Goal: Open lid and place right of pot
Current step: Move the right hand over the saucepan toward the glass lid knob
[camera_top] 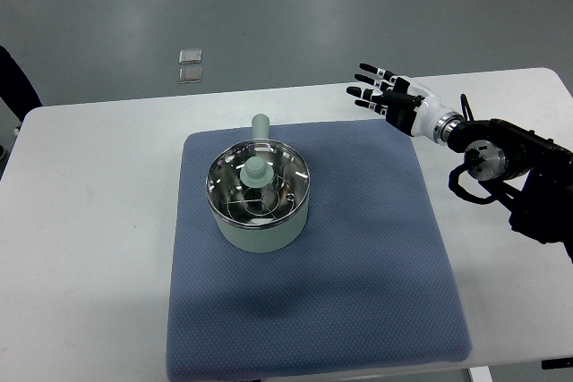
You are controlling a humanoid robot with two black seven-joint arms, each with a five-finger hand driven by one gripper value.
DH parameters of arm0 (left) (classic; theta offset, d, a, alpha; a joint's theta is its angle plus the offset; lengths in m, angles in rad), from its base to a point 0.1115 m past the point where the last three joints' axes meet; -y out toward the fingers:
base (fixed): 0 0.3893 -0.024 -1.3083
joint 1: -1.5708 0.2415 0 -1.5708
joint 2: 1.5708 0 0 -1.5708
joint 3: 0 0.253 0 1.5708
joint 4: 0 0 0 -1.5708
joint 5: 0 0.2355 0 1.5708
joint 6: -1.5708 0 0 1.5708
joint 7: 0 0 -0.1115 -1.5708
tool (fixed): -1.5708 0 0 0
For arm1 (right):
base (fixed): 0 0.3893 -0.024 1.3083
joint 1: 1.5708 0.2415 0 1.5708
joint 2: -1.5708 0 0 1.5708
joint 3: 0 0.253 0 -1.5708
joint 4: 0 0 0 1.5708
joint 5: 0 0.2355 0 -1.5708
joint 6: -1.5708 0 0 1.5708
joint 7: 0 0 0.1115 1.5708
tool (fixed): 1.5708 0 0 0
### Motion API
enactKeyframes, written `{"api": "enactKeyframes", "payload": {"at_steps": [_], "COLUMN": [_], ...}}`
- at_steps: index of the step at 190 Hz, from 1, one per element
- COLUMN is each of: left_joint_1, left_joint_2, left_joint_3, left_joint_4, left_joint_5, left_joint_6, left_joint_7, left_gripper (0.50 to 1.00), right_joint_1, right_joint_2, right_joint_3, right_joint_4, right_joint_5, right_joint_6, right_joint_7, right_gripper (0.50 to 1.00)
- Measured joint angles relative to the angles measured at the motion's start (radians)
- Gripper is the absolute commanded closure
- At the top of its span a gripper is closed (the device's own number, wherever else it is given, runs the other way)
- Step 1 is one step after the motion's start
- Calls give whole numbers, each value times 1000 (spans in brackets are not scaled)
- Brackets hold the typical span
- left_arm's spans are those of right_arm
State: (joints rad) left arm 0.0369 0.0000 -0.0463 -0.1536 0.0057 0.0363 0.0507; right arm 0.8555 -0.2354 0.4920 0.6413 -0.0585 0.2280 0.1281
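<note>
The right hand (380, 91) hovers with fingers spread and empty, the pot (260, 200) well off to its left and nearer the robot with the lid (258, 179) on, so the reach comes first, then gripping the knob (257, 170).

A lab: white table (98, 185) on bare grey floor (269, 6).

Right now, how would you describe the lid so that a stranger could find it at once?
Start at the white table and find the blue mat on it. On the mat's left part stands a pale green pot. The lid lies on top of it: clear glass, and its round pale green knob sets it apart.
</note>
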Motion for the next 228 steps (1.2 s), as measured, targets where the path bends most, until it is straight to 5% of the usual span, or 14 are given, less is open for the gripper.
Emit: {"api": "enactKeyframes", "payload": {"at_steps": [138, 228], "left_joint_1": [-3, -3], "left_joint_2": [0, 0], "left_joint_3": [5, 5], "left_joint_4": [8, 8], "left_joint_5": [-6, -6], "left_joint_6": [13, 13], "left_joint_7": [0, 0], "left_gripper": [500, 500], "right_joint_1": [12, 152], "right_joint_2": [-6, 5], "right_joint_3": [35, -3], "right_joint_4": [33, 42], "right_joint_5": [-15, -552], "right_joint_6": [-2, 49], "right_joint_7": [40, 75], "right_gripper": [570, 570]}}
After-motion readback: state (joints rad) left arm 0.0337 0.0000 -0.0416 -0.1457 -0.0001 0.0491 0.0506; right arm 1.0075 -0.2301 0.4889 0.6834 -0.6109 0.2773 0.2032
